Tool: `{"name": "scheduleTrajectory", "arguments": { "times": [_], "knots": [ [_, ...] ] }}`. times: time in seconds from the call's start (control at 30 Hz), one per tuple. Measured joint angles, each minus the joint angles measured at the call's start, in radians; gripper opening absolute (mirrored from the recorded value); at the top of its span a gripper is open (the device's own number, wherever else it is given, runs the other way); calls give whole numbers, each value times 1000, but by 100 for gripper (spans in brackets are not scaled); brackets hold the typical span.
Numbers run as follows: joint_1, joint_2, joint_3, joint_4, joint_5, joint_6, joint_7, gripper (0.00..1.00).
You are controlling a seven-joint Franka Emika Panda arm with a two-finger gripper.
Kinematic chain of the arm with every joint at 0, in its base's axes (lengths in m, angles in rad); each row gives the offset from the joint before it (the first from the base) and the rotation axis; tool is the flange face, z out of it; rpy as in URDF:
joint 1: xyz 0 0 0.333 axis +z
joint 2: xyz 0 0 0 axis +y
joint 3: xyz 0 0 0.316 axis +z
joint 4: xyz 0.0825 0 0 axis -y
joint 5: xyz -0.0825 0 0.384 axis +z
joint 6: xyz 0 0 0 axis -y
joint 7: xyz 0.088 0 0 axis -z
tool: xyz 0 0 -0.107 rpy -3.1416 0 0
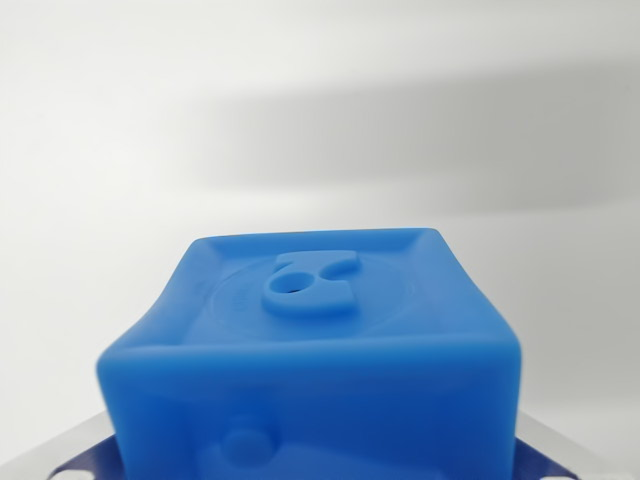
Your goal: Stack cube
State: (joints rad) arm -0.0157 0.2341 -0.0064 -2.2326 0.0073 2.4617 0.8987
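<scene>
A blue cube (pixel 310 340) fills the lower middle of the wrist view, very close to the camera. Its top face has a raised rim and an embossed round mark with a small hole. Its soft sides look bowed and pressed in. My gripper (pixel 312 462) sits around the cube's lower part and appears shut on it. Only small pieces of the grey fingers (pixel 72 448) show, at the bottom left and bottom right corners against the cube's sides. No second cube is visible; whatever lies under the blue cube is hidden by it.
Behind the cube lies a plain white surface (pixel 150 150). A soft grey shadow band (pixel 450 150) crosses its upper right part. Nothing else shows in this view.
</scene>
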Motion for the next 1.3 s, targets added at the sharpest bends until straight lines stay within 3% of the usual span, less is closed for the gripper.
{"name": "scheduleTrajectory", "arguments": {
  "times": [1.3],
  "knots": [
    [13, -105, 28, -118, -7, 13, -220, 0]
  ]
}}
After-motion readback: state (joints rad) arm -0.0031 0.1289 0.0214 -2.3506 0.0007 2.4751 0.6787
